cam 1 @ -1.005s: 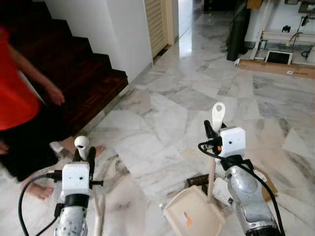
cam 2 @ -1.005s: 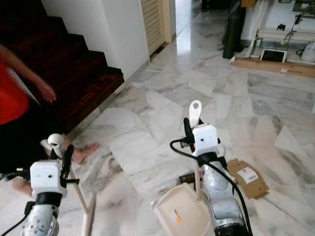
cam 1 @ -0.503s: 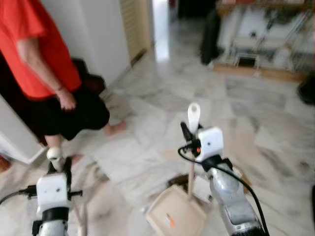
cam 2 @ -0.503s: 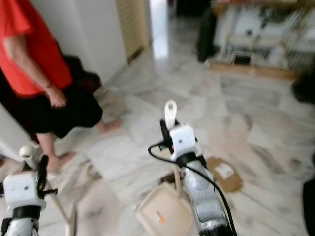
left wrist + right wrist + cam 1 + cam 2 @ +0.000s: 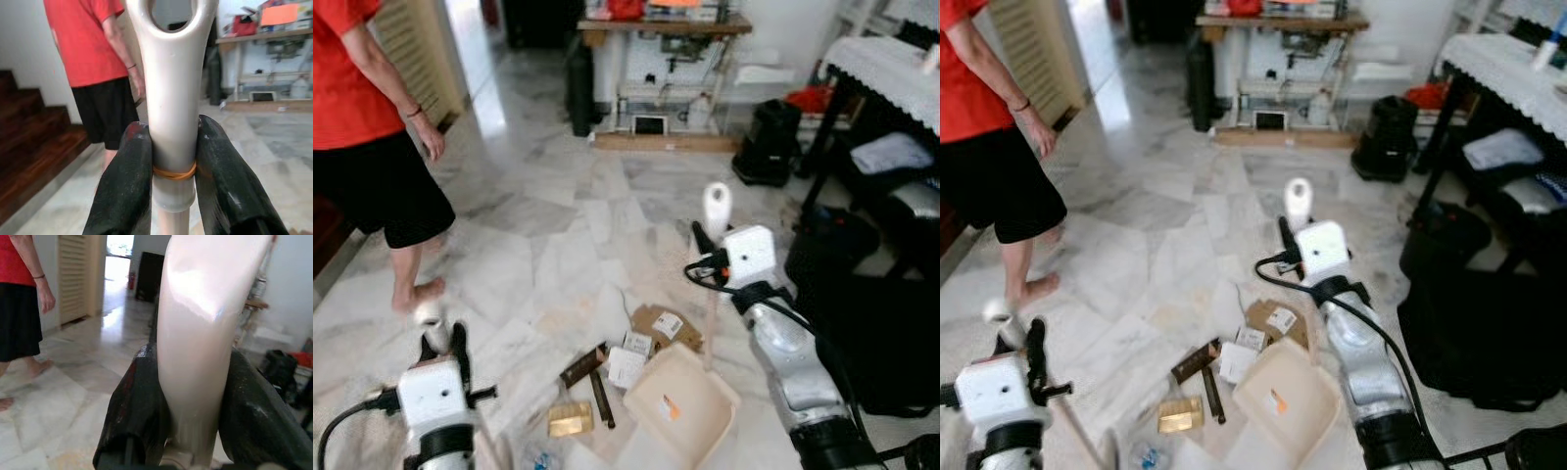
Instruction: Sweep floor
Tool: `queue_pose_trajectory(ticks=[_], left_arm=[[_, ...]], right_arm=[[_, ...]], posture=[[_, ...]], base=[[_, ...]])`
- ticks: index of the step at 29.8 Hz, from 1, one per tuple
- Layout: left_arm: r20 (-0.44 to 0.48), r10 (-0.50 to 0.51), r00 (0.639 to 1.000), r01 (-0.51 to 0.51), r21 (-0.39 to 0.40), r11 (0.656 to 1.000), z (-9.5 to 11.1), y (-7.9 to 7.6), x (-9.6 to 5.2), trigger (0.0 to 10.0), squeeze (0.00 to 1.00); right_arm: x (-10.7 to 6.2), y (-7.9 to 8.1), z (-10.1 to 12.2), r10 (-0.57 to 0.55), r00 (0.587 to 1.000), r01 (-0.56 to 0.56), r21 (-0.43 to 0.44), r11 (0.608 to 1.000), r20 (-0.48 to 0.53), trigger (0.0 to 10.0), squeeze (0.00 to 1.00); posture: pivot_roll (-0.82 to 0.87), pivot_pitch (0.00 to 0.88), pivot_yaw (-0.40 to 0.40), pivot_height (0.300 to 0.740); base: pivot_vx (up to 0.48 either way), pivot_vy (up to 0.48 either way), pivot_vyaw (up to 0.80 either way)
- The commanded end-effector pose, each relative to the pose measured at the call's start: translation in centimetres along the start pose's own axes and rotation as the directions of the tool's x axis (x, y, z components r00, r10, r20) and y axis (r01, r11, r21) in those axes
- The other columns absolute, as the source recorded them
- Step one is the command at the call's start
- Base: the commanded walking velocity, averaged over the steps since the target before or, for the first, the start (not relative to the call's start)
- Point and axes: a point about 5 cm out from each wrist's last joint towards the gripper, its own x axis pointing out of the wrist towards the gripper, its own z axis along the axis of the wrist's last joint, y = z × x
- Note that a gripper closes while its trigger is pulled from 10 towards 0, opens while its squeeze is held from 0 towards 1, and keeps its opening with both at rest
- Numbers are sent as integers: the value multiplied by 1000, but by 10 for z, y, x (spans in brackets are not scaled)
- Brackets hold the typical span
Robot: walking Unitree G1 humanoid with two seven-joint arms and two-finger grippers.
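My left gripper (image 5: 443,340) is shut on the cream broom handle (image 5: 171,98), low at the front left; its black fingers (image 5: 128,171) clamp the handle at a rubber band. The right gripper (image 5: 703,245) is shut on the upright dustpan handle (image 5: 716,208), its fingers (image 5: 137,396) on both sides. The cream dustpan (image 5: 680,401) rests on the marble floor below it. Litter lies beside the pan: torn cardboard (image 5: 664,326), a white card (image 5: 626,367), brown strips (image 5: 582,365) and a gold box (image 5: 571,419).
A barefoot person (image 5: 372,127) in a red shirt and black shorts stands at the left. Black bags (image 5: 769,142) and a large dark bag (image 5: 876,338) sit on the right by a cloth-covered table (image 5: 891,64). A cluttered shelf (image 5: 656,59) lines the back.
The view has swung to the right: the staircase has mostly left the picture and the litter, bags and table have come in. Both grippers keep their hold on the handles.
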Motion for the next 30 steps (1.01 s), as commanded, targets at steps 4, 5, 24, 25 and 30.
queue_pose_trajectory(ticks=[4, 5, 24, 25, 30], left_arm=[[51, 15, 999, -17, 50, 999, 9, 17, 16, 10000, 0], [57, 19, 998, -22, 54, 998, 8, 18, 19, 10000, 0], [44, 49, 998, -52, 75, 996, 5, 38, 20, 10000, 0], [47, 55, 997, -58, 75, 995, 6, 40, 20, 10000, 0], [61, 80, 995, -84, 66, 994, 12, 49, 20, 10000, 0]], right_arm=[[12, 22, 10, 17, 999, -20, 67, 998, 46, 10000, 0], [13, 25, 13, 25, 998, -29, 69, 997, 58, 10000, 0], [11, 15, -8, -29, 999, 27, 89, 996, 25, 10000, 0], [12, 17, -8, -20, 999, 18, 91, 996, 29, 10000, 0], [18, 17, 1, -24, 998, 18, 99, 995, 60, 10000, 0]], posture=[[-143, 0, 78, 740], [-147, 0, 72, 740], [-84, 0, 121, 740], [-80, 0, 126, 740], [-67, 0, 123, 740]], base=[[0, 0, 0], [0, 0, 0], [0, 0, 0], [0, 0, 0], [0, 0, 0]])
